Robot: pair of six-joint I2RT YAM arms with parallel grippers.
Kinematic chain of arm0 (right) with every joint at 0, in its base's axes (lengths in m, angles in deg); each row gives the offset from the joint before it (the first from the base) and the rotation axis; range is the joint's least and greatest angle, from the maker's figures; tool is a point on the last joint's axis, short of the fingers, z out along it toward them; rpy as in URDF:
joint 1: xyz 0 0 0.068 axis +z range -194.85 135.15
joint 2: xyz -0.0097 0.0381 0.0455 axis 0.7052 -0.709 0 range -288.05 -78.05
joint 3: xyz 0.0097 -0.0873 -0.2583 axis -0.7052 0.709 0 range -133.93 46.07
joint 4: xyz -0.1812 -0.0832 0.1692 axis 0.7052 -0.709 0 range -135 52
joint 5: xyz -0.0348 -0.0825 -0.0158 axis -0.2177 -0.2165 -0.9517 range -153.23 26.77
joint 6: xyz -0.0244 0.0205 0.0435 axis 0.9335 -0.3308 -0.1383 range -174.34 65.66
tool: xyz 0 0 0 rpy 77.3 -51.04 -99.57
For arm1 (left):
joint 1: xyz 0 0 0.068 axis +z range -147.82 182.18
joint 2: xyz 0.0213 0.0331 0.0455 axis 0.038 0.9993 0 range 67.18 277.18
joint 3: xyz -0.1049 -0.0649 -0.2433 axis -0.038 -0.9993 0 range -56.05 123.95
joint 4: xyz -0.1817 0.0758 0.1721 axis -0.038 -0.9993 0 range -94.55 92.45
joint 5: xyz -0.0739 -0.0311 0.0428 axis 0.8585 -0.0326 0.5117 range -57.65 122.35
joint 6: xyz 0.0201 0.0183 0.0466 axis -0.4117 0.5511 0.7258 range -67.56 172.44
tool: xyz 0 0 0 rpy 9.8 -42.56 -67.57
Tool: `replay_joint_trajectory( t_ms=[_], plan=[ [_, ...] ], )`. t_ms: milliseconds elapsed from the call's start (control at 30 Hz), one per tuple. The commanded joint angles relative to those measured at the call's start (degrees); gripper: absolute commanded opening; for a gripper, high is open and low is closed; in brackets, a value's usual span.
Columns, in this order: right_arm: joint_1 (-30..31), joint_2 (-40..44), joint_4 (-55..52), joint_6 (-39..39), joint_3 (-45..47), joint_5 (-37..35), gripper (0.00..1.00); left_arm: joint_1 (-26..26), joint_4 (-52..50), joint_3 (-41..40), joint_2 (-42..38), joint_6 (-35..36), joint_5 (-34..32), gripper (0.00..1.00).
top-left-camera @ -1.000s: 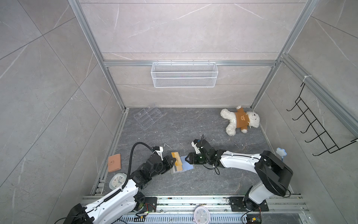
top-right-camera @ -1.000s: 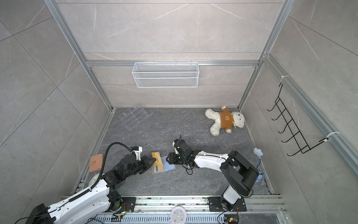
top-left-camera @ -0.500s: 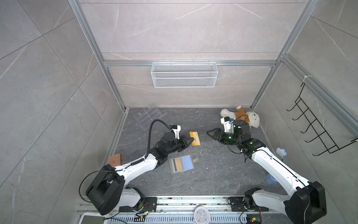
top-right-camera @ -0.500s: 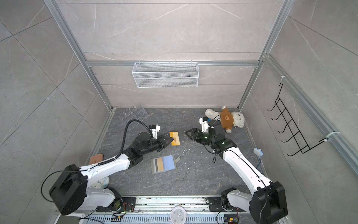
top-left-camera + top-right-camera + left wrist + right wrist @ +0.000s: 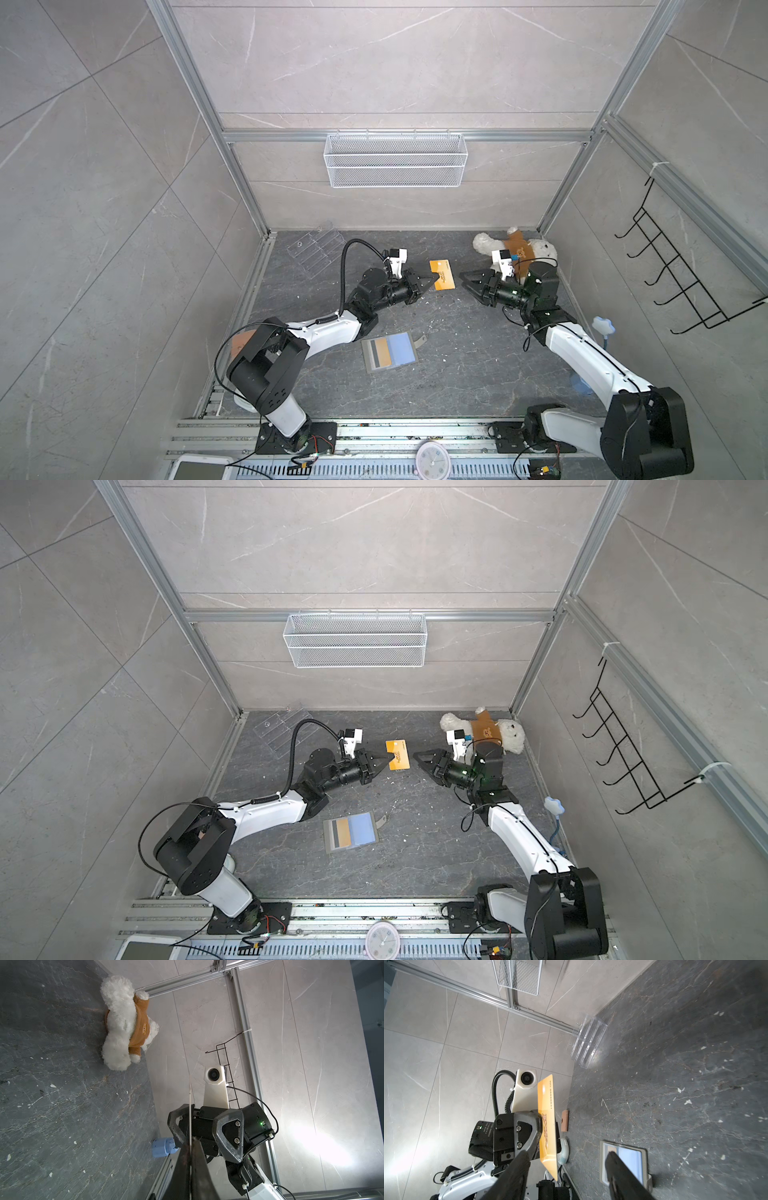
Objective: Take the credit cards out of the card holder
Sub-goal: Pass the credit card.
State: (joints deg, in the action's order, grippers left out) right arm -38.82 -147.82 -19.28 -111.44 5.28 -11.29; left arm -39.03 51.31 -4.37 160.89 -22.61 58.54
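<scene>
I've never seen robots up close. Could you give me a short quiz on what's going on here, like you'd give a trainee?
1. True or false: the left claw is shut on a gold credit card.
2. Pick one: the grey card holder on the tabletop is A) opened flat, B) folded shut, C) standing on edge.
3. Fill the gap: the right claw, facing the card, is ___ and holds nothing.

Key: 1 true; 2 A; 3 open.
</scene>
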Motion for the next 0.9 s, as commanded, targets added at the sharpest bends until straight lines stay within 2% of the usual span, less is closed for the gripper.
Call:
replay_joint_trajectory(
  t_ms=[0, 200, 567, 667, 800, 867],
  plan=[
    [0.0, -1.2, 10.4, -5.7, 1.9, 2.9, 0.57, -0.5, 5.0, 2.5, 0.5, -1.4, 2.1, 0.0],
    [0.4, -2.3, 15.0, -8.3, 3.1, 3.5, 0.47, -1.1, 7.9, 2.4, 2.3, -3.3, 2.3, 0.0],
    [2.8, -4.1, 16.7, -8.8, 2.8, 3.0, 0.28, -2.4, 8.7, 3.2, 3.9, -3.8, 2.5, 0.0],
    [3.0, -4.1, 17.1, -9.0, 2.9, 3.0, 0.21, -2.7, 8.4, 3.1, 4.1, -3.6, 2.5, 0.0],
    [2.9, -3.1, 18.0, -9.6, 3.3, 3.3, 0.05, -2.6, 9.1, 2.4, 4.2, -4.1, 2.9, 0.0],
    [2.8, -2.3, 17.9, -9.7, 3.6, 3.5, 0.0, -1.9, 8.9, 1.5, 3.5, -3.7, 3.0, 0.15]
  ],
)
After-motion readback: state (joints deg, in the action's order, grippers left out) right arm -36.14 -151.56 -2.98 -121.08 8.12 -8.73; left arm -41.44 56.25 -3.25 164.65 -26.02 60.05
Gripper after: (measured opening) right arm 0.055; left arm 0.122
